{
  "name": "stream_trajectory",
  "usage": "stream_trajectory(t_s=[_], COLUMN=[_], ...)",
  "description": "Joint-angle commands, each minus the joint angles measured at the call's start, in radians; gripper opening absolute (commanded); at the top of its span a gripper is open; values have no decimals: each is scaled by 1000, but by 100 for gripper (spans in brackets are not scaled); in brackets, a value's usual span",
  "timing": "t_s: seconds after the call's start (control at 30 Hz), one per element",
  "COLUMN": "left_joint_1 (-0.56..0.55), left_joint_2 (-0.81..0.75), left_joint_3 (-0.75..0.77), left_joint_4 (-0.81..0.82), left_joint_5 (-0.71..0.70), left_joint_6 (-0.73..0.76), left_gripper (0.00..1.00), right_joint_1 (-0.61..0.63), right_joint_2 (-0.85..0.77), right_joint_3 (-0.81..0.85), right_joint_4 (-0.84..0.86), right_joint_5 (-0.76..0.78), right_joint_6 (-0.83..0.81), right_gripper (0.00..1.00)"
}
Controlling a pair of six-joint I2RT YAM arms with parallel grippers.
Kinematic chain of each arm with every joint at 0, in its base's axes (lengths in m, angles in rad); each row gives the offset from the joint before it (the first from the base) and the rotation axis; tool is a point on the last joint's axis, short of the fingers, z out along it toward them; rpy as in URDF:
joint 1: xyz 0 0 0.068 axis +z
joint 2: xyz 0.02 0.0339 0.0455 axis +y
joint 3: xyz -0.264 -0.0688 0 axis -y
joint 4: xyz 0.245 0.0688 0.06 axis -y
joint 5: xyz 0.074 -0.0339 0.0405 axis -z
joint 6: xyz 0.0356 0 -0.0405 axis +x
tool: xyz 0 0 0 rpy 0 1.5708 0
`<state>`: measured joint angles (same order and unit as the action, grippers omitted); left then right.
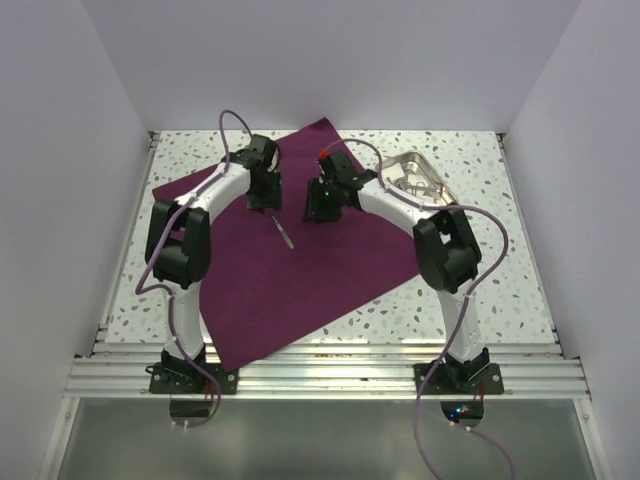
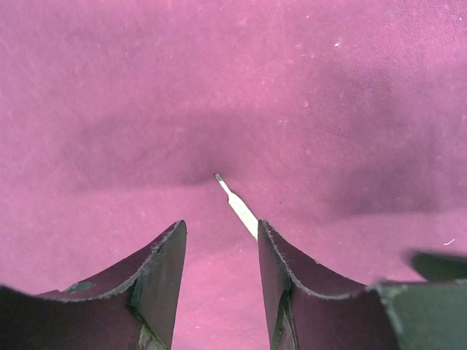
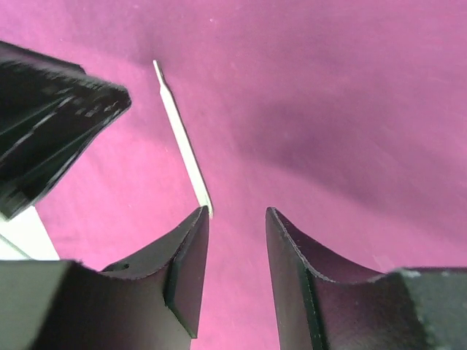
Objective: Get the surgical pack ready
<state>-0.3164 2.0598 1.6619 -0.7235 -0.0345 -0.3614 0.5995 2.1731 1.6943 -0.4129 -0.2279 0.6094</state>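
Over the drape [image 1: 300, 280], both arms [image 1: 205, 190] [image 1: 395, 205] arch inward.

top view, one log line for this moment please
cloth: spread flat | thin metal tool: lying on cloth | left pincer: open, empty, above cloth | right pincer: open, empty, above cloth

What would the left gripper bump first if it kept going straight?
The left gripper would likely meet the purple drape, right by the thin metal tool lying on it. Maybe the tool first; depth is unclear.
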Motion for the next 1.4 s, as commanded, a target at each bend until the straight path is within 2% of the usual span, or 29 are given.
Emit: stream_trajectory(t_s=[0.0,0.17,0.33,0.57,1.13,1.37], left_joint_1=[-1,-1,-1,0,-46,-50], left_joint_2=[-4,78,114,160,197,244], left_joint_3=[21,107,145,177,200,197], left_joint_4=[-26,-92,-109,-157,-180,-263], left_joint_5=[-28,-70,-94,-137,-214,-255], left_joint_6=[-82,-154,-220,-274,-392,-436], left_gripper=[47,46,45,45,47,48], right_joint_1=[-12,-15,-18,-26,-104,-122], right_joint_2=[-150,-245,-367,-452,-483,-487], right_joint_3=[85,45,-83,-215,-292,-298], right_joint_4=[-231,-276,-254,-211,-167,-159], right_joint_5=[130,125,121,110,12,-11], right_joint_6=[-111,-135,-146,-165,-204,-198], right_gripper=[42,42,41,41,40,39])
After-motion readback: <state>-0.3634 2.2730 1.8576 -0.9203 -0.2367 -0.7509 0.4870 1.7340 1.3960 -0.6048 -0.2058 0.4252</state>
